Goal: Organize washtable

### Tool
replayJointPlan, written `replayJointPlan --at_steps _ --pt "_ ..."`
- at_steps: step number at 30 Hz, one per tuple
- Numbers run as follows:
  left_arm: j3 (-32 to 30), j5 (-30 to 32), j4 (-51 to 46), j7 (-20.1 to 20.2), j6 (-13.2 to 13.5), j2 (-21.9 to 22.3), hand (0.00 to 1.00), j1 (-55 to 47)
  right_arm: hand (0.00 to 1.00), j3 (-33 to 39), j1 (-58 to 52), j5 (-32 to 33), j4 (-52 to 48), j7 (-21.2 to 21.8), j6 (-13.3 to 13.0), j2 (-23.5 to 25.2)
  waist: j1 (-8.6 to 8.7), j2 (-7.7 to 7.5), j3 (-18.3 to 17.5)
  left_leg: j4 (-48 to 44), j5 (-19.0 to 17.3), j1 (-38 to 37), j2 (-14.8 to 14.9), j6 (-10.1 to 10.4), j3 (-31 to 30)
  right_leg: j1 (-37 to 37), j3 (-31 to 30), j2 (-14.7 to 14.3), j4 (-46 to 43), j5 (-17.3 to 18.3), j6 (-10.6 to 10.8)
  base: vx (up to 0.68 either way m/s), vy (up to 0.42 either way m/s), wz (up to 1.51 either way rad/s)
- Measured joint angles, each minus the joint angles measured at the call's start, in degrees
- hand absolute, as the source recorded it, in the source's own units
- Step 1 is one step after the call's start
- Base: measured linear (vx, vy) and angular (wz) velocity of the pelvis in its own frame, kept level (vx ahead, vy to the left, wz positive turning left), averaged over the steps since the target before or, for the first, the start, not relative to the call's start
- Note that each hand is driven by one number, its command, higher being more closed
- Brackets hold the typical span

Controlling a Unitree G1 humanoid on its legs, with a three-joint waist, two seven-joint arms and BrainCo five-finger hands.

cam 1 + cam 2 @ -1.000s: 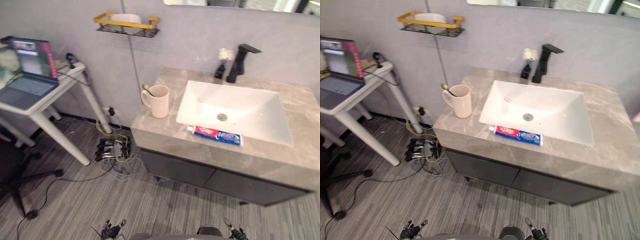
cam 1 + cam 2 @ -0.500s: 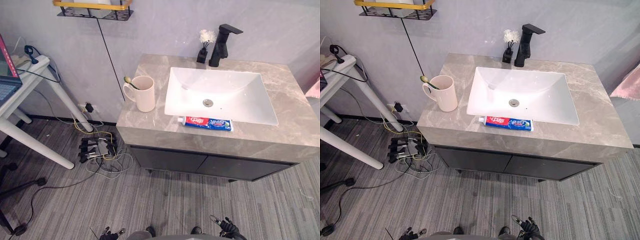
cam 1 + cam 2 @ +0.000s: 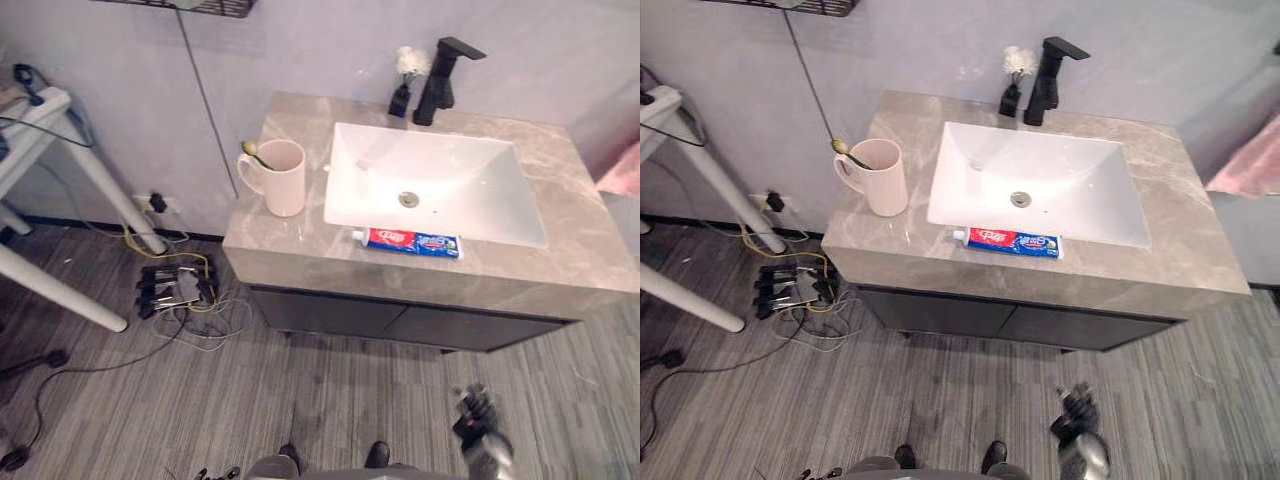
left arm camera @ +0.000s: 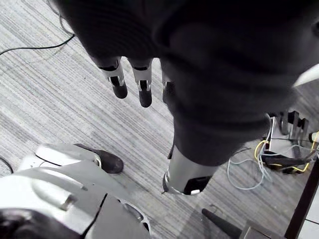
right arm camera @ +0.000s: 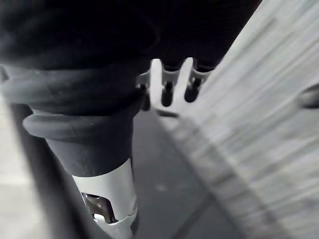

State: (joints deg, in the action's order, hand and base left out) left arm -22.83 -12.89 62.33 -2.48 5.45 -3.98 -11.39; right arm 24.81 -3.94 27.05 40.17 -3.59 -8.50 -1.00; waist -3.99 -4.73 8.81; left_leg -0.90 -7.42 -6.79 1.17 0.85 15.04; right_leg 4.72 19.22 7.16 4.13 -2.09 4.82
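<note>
The toothpaste (image 3: 407, 242) is lying sideways on the counter (image 3: 585, 255), up ahead of the right hand (image 3: 476, 425), which is hanging open and empty.

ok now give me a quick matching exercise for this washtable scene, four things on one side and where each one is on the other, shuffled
Things:
1. mug
2. toothpaste tube
3. faucet
4. right hand

Places:
A. lying flat on the counter, along the front rim of the basin
B. standing upright, left of the basin
C. behind the basin, near the wall
D. low over the floor, in front of the cabinet

Pairs: 1-B, 2-A, 3-C, 4-D
</note>
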Motion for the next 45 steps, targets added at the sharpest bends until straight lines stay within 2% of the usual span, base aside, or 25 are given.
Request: replayJointPlan --at_steps 4,8,12,16,18,22,24,26,28,30,33,39,45 --pt "-0.04 0.11 -1.5 0.53 0.05 -0.59 0.0 -1.1 0.0 9.85 -0.39 0.51 -8.27 -2.68 -1.38 -2.72 0.23 -1.67 -1.1 -1.46 -1.44 -0.19 -0.17 -0.42 0.86 -0.16 -1.19 0.74 -0.23 -0.2 0.31 -0.02 0.043 -0.14" --pt "0.34 0.21 -1.82 1.22 0.04 -0.71 0.0 -1.13 0.0 15.32 0.05 -0.66 -14.16 -5.85 -2.11 -5.85 0.45 -1.94 -1.29 -1.85 -1.81 -0.03 -0.45 -1.01 1.07 -0.86 -1.99 1.13 -1.1 -0.36 0.13 -0.02 0.029 -0.05" --pt "1.75 1.28 -2.08 1.3 0.1 -0.78 0.0 -1.16 0.0 16.34 4.1 -2.64 -17.01 -8.96 -3.24 -11.29 0.65 -2.03 -1.37 -2.38 -1.82 0.41 -0.56 -1.04 0.3 -0.9 -1.91 1.26 -1.1 -0.92 0.08 -0.04 -0.006 0.01" --pt "3.78 1.47 -2.11 1.4 0.13 -1.3 0.0 -1.22 0.0 14.97 8.18 -5.05 -18.24 -10.03 -3.62 -15.76 0.49 -1.79 -1.54 -3.45 -1.8 1.69 -0.9 -1.07 -1.92 -0.91 -1.06 1.62 -1.1 -0.98 0.18 -0.05 -0.029 0.15" --pt "5.04 2.16 -2.1 1.48 0.13 -1.41 0.0 -1.5 0.0 11.9 9.36 -6.33 -21.34 -10.22 -3.63 -18.14 0.42 -1.38 -1.78 -4.06 -1.79 2.27 -1.13 -1.07 -2.73 -0.82 -0.32 1.79 -1.1 -1.03 0.25 -0.06 -0.017 0.16" --pt "6.25 2.23 -2.28 2.16 0.29 -1.53 0.0 -3.83 0.0 -0.06 14.55 -9.5 -24.48 -7.85 -3.73 -24.57 -0.04 -1.22 -2.25 -4.41 -1.77 2.47 -1.17 -1.1 -3.72 -0.77 0.21 1.91 -1.1 -1.2 0.51 -0.07 -0.023 0.1" --pt "7.4 2.18 -2.35 2.43 0.4 -1.88 0.0 -4.74 0.0 -5.86 17.29 -9.71 -24.26 -5.7 -3.7 -27.72 -0.07 -1.27 -2.28 -4.79 -1.77 2.95 -1.18 -1.11 -4.16 -0.91 0.69 2.03 -1.1 -1.29 0.54 -0.06 -0.02 0.1" --pt "8.79 2.11 -2.68 2.58 0.69 -1.68 0.0 -6.23 0.0 -13.4 21.02 -11.03 -22.12 -0.93 -3.45 -32.45 -0.36 -1.31 -2.26 -5.07 -1.73 3.36 -1.27 -1.16 -4.6 -1.01 1.08 2.04 -1.1 -1.54 0.28 -0.04 -0.007 0.09" --pt "9.57 2.13 -2.73 2.62 0.77 -2.04 0.0 -6.86 0.0 -17.6 23.08 -12.08 -20.38 1.95 -3.43 -34.93 -0.83 -1.46 -2.3 -5.14 -1.66 3.6 -1.42 -1.27 -5.06 -1.0 1.43 2.01 -1.1 -1.59 0.21 -0.01 0.0 0.12" --pt "9.9 2.11 -3.34 2.79 1.45 -2.06 0.0 -7.29 0.0 -20.73 24.51 -13.47 -18.0 4.9 -3.32 -37.13 -1.62 -1.53 -2.29 -5.3 -1.54 4.18 -1.56 -1.46 -5.78 -1.03 2.28 2.01 -1.09 -1.7 0.07 0.0 -0.003 0.18" --pt "10.33 2.05 -3.42 3.74 2.07 -2.2 0.0 -7.68 0.0 -26.01 26.36 -14.91 -15.03 8.7 -2.29 -40.15 -1.7 -1.53 -2.28 -5.32 -1.36 4.66 -1.56 -1.7 -7.09 -0.91 3.56 1.94 -1.05 -2.11 -0.5 0.0 -0.008 0.24" --pt "12.81 1.61 -3.56 4.95 2.54 -3.05 0.0 -7.75 0.0 -33.31 29.58 -16.96 -11.23 14.03 -2.17 -44.9 -1.78 -1.57 -2.13 -5.29 -0.88 5.26 -1.36 -2.48 -7.73 -0.91 4.19 1.99 -0.77 -4.18 -1.03 -0.01 0.008 0.05" --pt "13.77 1.06 -3.79 5.49 2.7 -3.69 0.0 -7.69 0.0 -36.59 32.6 -17.2 -9.66 15.09 -2.22 -46.88 -1.83 -2.24 -0.86 -5.29 -0.47 5.41 -1.79 -2.99 -7.8 -1.06 4.2 2.33 -0.72 -4.57 -1.32 -0.06 0.021 0.01"
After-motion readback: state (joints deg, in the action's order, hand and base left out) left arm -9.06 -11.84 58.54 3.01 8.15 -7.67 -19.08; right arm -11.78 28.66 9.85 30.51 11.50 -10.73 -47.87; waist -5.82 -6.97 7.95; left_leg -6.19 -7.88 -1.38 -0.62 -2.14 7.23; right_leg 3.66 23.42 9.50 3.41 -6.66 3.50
